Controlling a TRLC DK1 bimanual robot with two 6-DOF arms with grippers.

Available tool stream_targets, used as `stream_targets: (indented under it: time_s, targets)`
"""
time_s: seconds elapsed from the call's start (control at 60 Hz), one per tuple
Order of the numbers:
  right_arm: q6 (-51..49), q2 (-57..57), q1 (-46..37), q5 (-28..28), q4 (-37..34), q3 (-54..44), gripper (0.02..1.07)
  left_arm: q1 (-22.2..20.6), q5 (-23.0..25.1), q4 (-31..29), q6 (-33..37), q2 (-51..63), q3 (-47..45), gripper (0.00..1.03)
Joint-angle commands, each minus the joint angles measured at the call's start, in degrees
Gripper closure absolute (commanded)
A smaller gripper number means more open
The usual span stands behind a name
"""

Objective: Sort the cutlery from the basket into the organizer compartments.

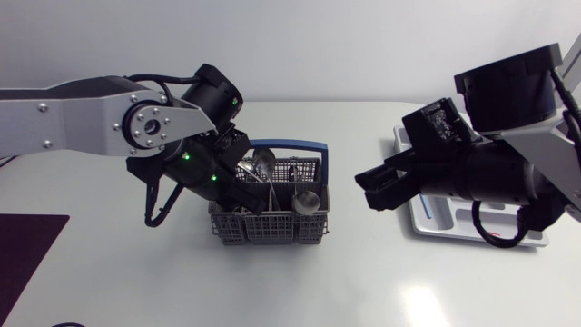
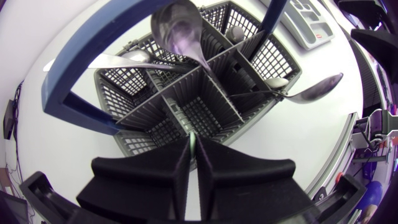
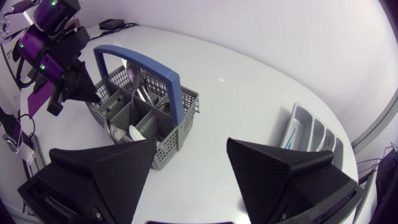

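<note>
A white, smooth table (image 1: 363, 282) filled the head view, with a dark purple mat (image 1: 23, 250) lying at its near left corner. The silver-grey left arm (image 1: 91, 118) reached down into the grey plastic mesh basket with a blue hoop handle (image 1: 272, 227), which stood near the table's middle. The right arm (image 1: 508, 173) hung between that basket and the pale grey divided organizer tray (image 1: 436, 222), which lay well apart near the right edge. The right gripper (image 3: 191, 149) had its wedge fingers spread wide, holding nothing. Shiny steel spoons (image 2: 177, 31) stood in the basket's compartments. The left gripper (image 2: 193, 142) was pinched on a thin pale-green sliver (image 2: 194, 138) just above a compartment; what it was could not be told.
</note>
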Motion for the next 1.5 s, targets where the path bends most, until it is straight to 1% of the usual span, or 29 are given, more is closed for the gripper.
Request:
stream_targets:
  time_s: [0.0,0.067,0.117,0.233,0.367,0.433,0.533,0.617,0.667,0.767,0.833,0.933,1.05,1.067,1.1,1.117,1.15,1.183,1.333,1.367,1.383,1.483]
  targets:
    - [-1.1,-1.1,2.6,0.1,-1.0,-1.3,0.25,1.1,-0.1,-0.8,-0.2,-1.5,0.1,1.0]
    - [-1.8,-1.3,5.4,0.1,-0.9,-1.5,0.25,1.6,0.0,-1.1,0.2,-2.6,-0.1,1.0]
    - [-2.0,-1.3,7.8,0.1,-0.8,-1.7,0.21,1.9,0.5,-1.3,0.5,-3.4,-0.2,1.0]
    - [-3.6,-1.3,11.9,0.4,0.9,-2.6,0.2,2.4,2.7,-1.3,0.8,-5.9,-0.3,1.0]
    - [-4.7,-0.9,13.0,0.1,1.7,-2.9,0.2,2.4,4.6,-1.7,1.3,-9.0,-0.6,1.0]
    - [-5.4,-0.9,13.4,-0.3,1.8,-2.8,0.17,2.5,5.6,-1.7,1.6,-11.6,-0.6,1.0]
    - [-6.5,-1.5,13.5,-2.4,2.6,-3.0,0.17,3.9,9.2,-2.6,2.3,-15.0,0.0,1.0]
    - [-7.2,-2.0,13.5,-4.5,2.9,-3.1,0.17,4.0,10.4,-3.0,2.9,-18.1,0.3,1.0]
    - [-7.9,-2.7,13.5,-5.4,3.4,-3.1,0.14,4.4,11.3,-3.4,3.1,-19.8,0.6,1.0]
    - [-8.4,-2.7,13.8,-6.4,4.8,-3.3,0.14,4.8,13.5,-4.0,3.5,-23.5,1.2,1.0]
    - [-8.4,-2.8,13.9,-6.2,5.7,-3.4,0.07,4.9,14.5,-3.8,4.0,-25.6,1.1,1.0]
    - [-8.4,-3.5,13.9,-6.4,6.3,-3.4,0.07,5.0,16.4,-2.9,4.5,-29.3,0.9,1.0]
    - [-9.5,-5.9,14.4,-6.7,6.9,-4.0,0.07,6.1,22.1,-1.4,5.0,-32.6,0.4,1.0]
    - [-9.8,-6.4,14.5,-6.8,6.9,-4.1,0.07,6.2,23.8,-1.3,5.0,-32.8,0.5,1.0]
    - [-10.0,-7.5,14.5,-7.6,7.0,-4.6,0.07,6.2,26.0,-0.8,5.0,-33.0,0.4,1.0]
    - [-10.2,-7.8,14.4,-8.0,7.0,-4.7,0.07,6.2,26.1,-0.7,5.0,-33.0,0.4,1.0]
    - [-10.6,-8.6,14.5,-8.5,6.9,-5.0,0.07,6.3,27.8,-0.3,5.0,-33.0,0.4,1.0]
    - [-10.9,-9.3,14.4,-9.7,6.7,-5.4,0.07,6.3,30.5,0.2,5.0,-32.8,0.1,1.0]
    - [-11.9,-10.8,14.4,-13.0,4.3,-5.5,0.07,6.3,39.1,2.0,5.0,-29.8,-0.9,1.0]
    - [-12.1,-11.2,14.5,-13.6,4.2,-5.5,0.07,6.3,40.0,2.3,5.0,-29.6,-1.0,1.0]
    - [-12.2,-11.4,14.4,-14.0,4.1,-5.5,0.08,6.3,41.7,2.4,5.0,-28.7,-1.0,1.0]
    - [-12.9,-12.2,14.4,-15.5,2.8,-5.5,0.12,5.6,45.1,3.1,4.9,-25.8,-0.9,1.0]
